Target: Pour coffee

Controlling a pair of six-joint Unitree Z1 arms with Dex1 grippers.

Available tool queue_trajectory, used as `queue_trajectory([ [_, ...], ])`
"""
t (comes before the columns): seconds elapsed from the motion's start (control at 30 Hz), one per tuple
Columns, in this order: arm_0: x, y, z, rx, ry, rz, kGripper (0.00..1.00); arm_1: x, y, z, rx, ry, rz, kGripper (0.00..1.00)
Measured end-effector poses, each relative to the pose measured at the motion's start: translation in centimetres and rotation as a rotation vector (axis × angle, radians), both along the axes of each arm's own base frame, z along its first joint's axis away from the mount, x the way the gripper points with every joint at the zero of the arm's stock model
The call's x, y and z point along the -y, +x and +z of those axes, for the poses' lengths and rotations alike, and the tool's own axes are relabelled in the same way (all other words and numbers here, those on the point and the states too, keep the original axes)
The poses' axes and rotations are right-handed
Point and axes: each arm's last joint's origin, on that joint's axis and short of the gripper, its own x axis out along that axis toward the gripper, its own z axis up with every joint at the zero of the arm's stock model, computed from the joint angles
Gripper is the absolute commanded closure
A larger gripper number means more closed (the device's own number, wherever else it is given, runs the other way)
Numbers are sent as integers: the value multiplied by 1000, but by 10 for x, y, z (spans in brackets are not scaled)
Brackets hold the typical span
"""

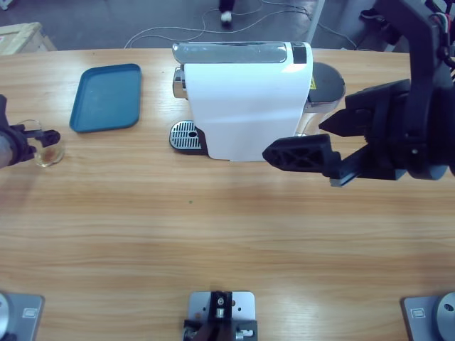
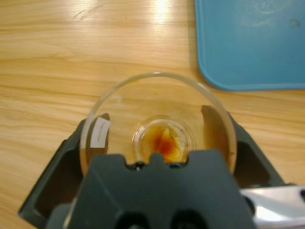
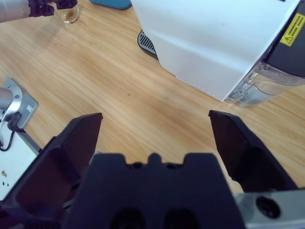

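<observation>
We see the left gripper (image 2: 157, 143) squeezing a small glass (image 1: 48, 153) with a little brown coffee (image 2: 164, 142) inside, by the table's (image 1: 213, 234) left edge. The right gripper (image 3: 155, 138) has its jaws wide apart, near the white coffee machine (image 1: 245, 99).

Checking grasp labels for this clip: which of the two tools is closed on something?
The left tool, at the table's left end, grips the glass tumbler of coffee; the right tool is open, holding nothing.

Coffee (image 2: 164, 143) in a small clear glass tumbler (image 2: 157, 121), far left of our high view.
We see a thin amber-brown pool at the bottom; the glass stands upright on the wood, below-left of the blue tray (image 1: 107, 97).
</observation>
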Motion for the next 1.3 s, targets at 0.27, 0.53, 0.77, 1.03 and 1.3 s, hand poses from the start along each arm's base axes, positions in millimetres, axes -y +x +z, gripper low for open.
queue_trajectory([
  [0.27, 2, 1, -1, 5, -11, -32, 1000, 0, 0, 0, -3, 2, -4, 0],
  [0.53, 6, -6, 0, -3, 26, -119, 1000, 0, 0, 0, -3, 2, -6, 0],
  [0.77, 25, -31, 32, 76, -103, -523, 1000, 36, -19, 40, 58, 7, 9, 0],
  [1.03, 76, -11, 76, 159, -119, -958, 1000, 104, -56, 63, 94, 13, 2, 0],
  [1.3, 110, 41, 47, 129, -43, -1293, 1000, 150, -78, 66, 118, -24, -41, 0],
])
